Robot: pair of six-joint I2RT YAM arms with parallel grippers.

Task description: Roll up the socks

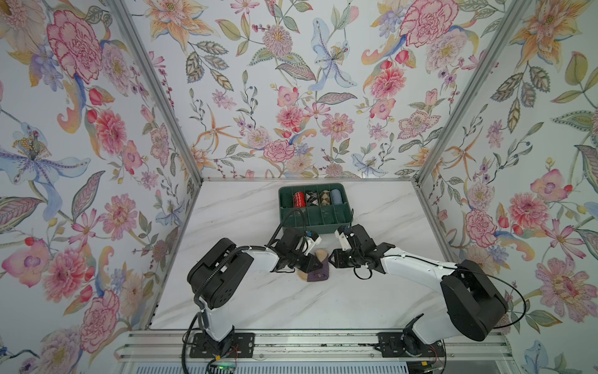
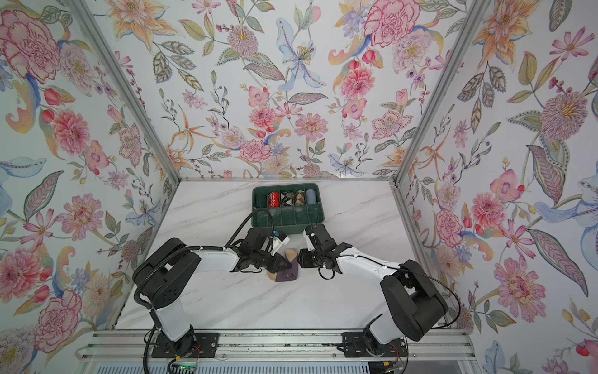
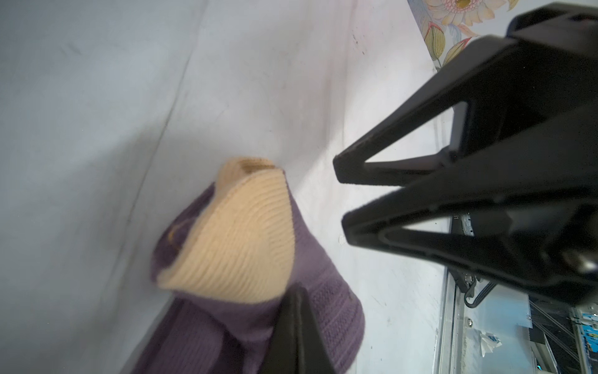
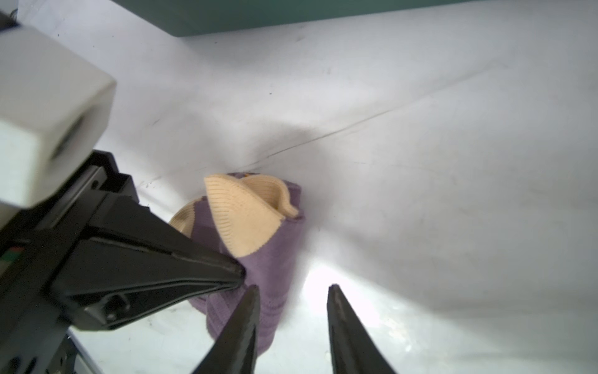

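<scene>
On the marble table (image 1: 259, 301), near its centre, my two arms are meeting over the socks (image 1: 315, 273), a purple ribbed bundle with its tan toe pieces folding upward. My left gripper (image 4: 238, 275) is reaching in from 9 o'clock with the elbow bent and is pinching thin purple fabric between closed jaws. In both top views it is covering part of the bundle. My right gripper (image 4: 293, 288) is coming in from 3 o'clock and hanging just beside the socks, jaws parted and gripping nothing. A small orange mark on the purple knit is showing too small to read. A green tray (image 1: 323, 223) of sock rolls (image 1: 318, 197) is sitting at 12 o'clock, with my wrists and a cable partly blocking its near wall.
</scene>
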